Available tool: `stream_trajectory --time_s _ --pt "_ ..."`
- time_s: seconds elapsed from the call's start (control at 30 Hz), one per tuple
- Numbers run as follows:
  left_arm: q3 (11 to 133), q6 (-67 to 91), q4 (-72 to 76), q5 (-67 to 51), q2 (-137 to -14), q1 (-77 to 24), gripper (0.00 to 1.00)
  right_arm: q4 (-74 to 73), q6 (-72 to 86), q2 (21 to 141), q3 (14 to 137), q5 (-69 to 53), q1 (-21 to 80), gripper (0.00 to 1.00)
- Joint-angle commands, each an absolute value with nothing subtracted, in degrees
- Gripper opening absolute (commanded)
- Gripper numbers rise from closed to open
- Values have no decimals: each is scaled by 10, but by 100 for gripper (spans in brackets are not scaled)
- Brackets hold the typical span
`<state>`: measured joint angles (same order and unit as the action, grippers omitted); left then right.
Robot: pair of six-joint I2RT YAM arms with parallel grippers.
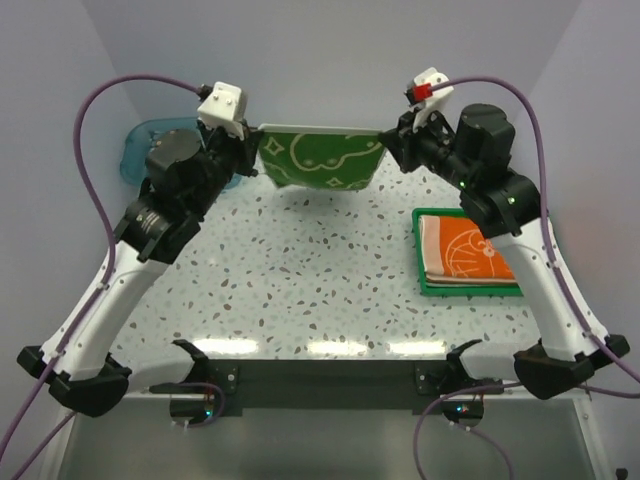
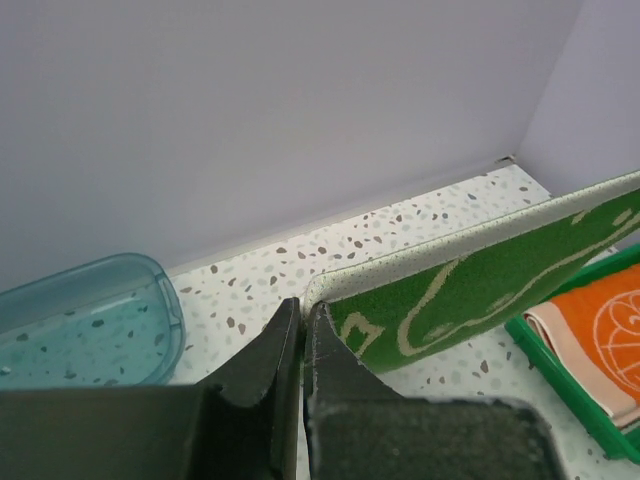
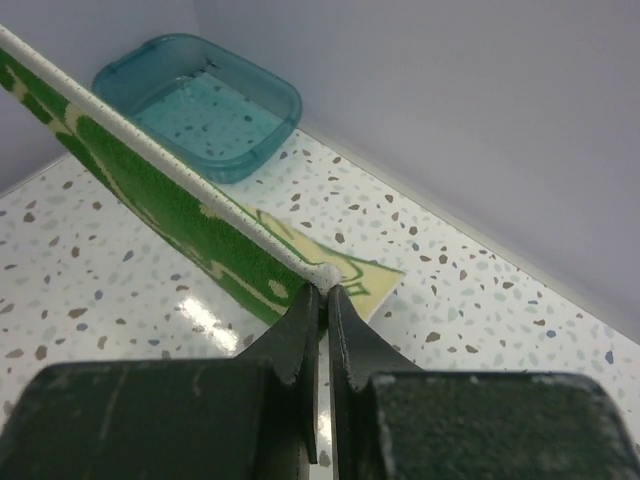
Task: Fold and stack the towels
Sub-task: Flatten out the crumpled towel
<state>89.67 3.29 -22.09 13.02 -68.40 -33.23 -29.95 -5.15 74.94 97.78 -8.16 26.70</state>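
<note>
The green towel [image 1: 320,158] with cream pattern hangs stretched in the air between both grippers at the back of the table. My left gripper [image 1: 250,140] is shut on its left top corner; the left wrist view shows the corner pinched [image 2: 302,312] and the towel [image 2: 480,285] running off right. My right gripper [image 1: 392,140] is shut on the right top corner [image 3: 325,285]; the towel [image 3: 160,200] runs off left, its pale yellow reverse showing. The folded orange towel [image 1: 470,250] lies in a green tray [image 1: 468,291] at the right. The striped towel is out of view.
A teal plastic bin [image 1: 135,150] stands at the back left, behind my left arm; it also shows in the left wrist view [image 2: 80,325] and the right wrist view [image 3: 200,100]. Walls close off the back and sides.
</note>
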Motion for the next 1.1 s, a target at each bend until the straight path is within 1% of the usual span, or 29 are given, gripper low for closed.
stream_trajectory --time_s 0.0,0.1,0.23,0.3,0.4,0.43,0.57,0.63,0.73,0.9,1.07 --pt "903 10 -240 149 -643 -332 0 -358 -73 701 986 -98 254 0" --pt "938 18 -279 147 -634 -332 0 -392 -70 683 1019 -93 254 0" --pt "1018 43 -348 139 -685 -333 0 -422 -58 709 1075 -68 254 0" --pt "1042 53 -367 153 -707 -332 0 -425 -47 729 1097 -49 254 0" --pt "1056 47 -371 212 -768 -329 0 -419 -33 774 1118 -18 254 0" --pt "1056 47 -364 217 -779 -322 0 -417 -33 790 1128 -5 254 0" --pt "1055 75 -315 147 -856 -249 0 -380 -42 869 1143 49 253 0" --pt "1049 77 -292 142 -905 -239 1 -356 -48 916 1139 64 251 0" --pt "1038 67 -246 148 -972 -226 2 -306 -63 975 1126 67 249 0" --pt "1027 47 -179 137 -1070 -207 0 -211 -86 1046 1081 69 240 0" --pt "1000 39 -146 128 -1094 -202 0 -187 -112 1085 1058 41 240 0"
